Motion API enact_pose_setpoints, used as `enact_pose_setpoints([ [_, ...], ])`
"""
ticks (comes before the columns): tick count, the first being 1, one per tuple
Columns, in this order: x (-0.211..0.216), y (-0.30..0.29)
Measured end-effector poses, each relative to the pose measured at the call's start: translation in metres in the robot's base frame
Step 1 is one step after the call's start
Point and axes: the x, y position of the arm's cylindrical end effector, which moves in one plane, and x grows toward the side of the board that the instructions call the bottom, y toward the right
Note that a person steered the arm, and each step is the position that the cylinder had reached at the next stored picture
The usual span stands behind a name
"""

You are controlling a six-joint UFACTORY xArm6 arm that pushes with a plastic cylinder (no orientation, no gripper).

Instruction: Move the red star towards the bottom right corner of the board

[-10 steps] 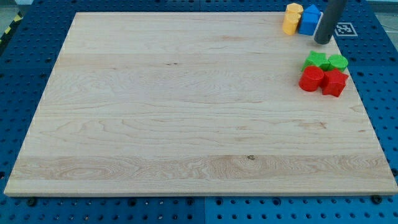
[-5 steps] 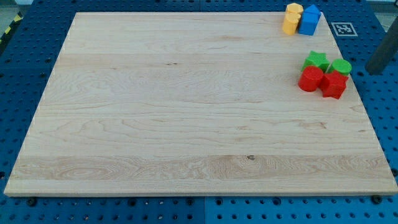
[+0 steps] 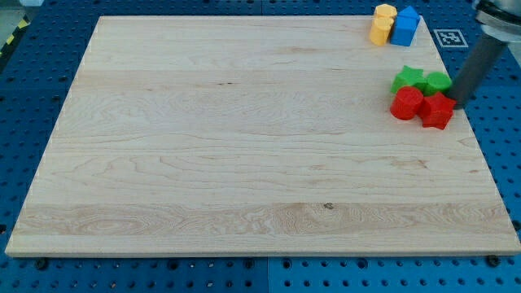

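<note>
Barely begun, I'd judge: in the camera view the red star [image 3: 438, 110] sits by the board's [image 3: 244, 138] right edge, well above the bottom right corner it must reach. It touches a red cylinder [image 3: 407, 103] on its left, with two green blocks [image 3: 409, 79] [image 3: 436, 81] just above. My tip [image 3: 461, 102] — a bare rod, holding nothing — stands just right of the star, seemingly touching the cluster. A yellow block [image 3: 382, 24] and blue block [image 3: 404, 25] rest at the view's top — all the travel downward remains.
</note>
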Motion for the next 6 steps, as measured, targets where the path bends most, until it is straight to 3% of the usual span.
enact_pose_setpoints([
  [1, -0.016, -0.033],
  [2, 0.008, -0.039],
  [4, 0.107, -0.027],
  [6, 0.083, -0.051],
])
